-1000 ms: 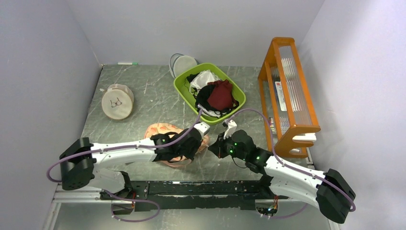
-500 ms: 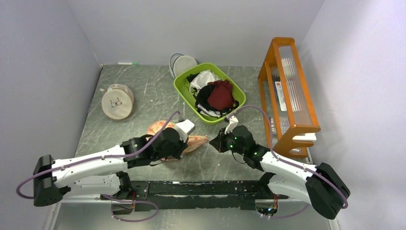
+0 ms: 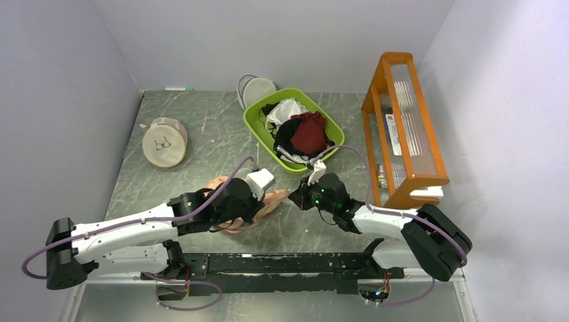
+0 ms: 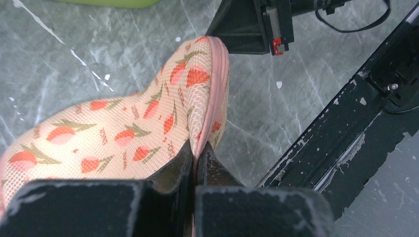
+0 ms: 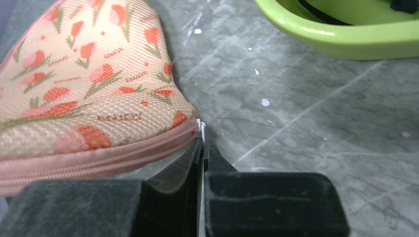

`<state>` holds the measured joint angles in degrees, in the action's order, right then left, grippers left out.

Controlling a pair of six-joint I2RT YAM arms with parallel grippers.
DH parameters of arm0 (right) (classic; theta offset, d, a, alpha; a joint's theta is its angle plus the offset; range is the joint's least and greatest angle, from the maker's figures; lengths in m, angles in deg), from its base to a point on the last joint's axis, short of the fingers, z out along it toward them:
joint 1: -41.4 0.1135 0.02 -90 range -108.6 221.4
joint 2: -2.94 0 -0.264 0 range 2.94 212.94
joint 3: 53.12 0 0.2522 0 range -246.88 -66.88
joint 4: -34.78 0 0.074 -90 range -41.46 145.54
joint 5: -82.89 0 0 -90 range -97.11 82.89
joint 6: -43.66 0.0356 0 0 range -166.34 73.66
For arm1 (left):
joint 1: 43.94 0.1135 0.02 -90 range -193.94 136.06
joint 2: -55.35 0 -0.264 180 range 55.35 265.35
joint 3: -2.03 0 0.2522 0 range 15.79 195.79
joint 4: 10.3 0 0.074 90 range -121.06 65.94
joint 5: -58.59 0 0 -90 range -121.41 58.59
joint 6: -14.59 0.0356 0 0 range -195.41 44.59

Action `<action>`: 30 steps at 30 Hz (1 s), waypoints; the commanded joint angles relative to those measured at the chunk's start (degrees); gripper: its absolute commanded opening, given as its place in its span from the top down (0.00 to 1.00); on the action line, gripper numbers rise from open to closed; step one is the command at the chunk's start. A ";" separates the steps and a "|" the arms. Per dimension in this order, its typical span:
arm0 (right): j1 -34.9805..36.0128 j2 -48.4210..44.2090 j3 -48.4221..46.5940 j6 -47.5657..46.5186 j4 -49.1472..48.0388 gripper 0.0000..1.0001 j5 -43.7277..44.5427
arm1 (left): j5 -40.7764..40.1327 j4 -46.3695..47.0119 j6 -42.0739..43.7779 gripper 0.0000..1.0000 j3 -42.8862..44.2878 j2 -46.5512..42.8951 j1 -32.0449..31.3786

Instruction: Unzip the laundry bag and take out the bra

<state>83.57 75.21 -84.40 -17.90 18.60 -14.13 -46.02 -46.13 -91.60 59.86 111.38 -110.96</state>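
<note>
My left hand [image 4: 197, 153] pinches the laundry bag [image 4: 123, 133] by its pink edge; my right hand [image 5: 202, 148] pinches its white zip pull [image 5: 199, 127]

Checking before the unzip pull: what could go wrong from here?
1. Right jaws shut on only the tiny white pull at the bag's tip; it may slip out under load.
2. Left jaws pinch just the pink rim; the bag may drag or lift rather than unzip.
</note>
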 commanded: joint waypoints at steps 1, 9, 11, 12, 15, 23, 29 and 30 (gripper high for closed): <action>-0.67 -1.64 -1.37 0.70 7.12 0.93 6.94 | 2.50 5.70 -4.48 0.84 -0.96 4.13 -0.21; -0.72 -17.97 -2.06 5.16 26.19 0.54 16.33 | 4.74 10.80 -9.26 0.32 -3.33 8.65 0.37; -0.70 -20.40 -3.05 4.67 29.47 0.49 16.96 | 6.02 10.45 -8.94 0.28 -2.53 7.84 2.17; -0.72 -20.87 -3.55 4.00 30.44 0.45 16.97 | 7.43 10.36 -8.76 0.27 -2.14 7.26 3.48; -0.75 -20.31 -5.67 0.57 30.90 0.31 15.22 | 12.58 10.04 -8.62 0.12 -1.20 5.27 9.03; -0.06 -8.01 -15.52 -5.87 28.10 0.17 4.52 | 20.10 5.67 -9.56 0.01 1.91 0.70 19.85; 2.85 -0.87 -19.85 -6.43 26.50 0.15 2.74 | 14.36 -3.63 -13.03 0.00 4.91 0.80 24.43; 3.49 -0.05 -20.18 -6.49 26.32 0.14 2.45 | 13.51 -4.48 -13.78 0.00 4.79 0.52 25.32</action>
<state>84.95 72.76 -102.54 -22.68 46.38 -9.13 -29.87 -43.90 -102.26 62.64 112.45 -88.43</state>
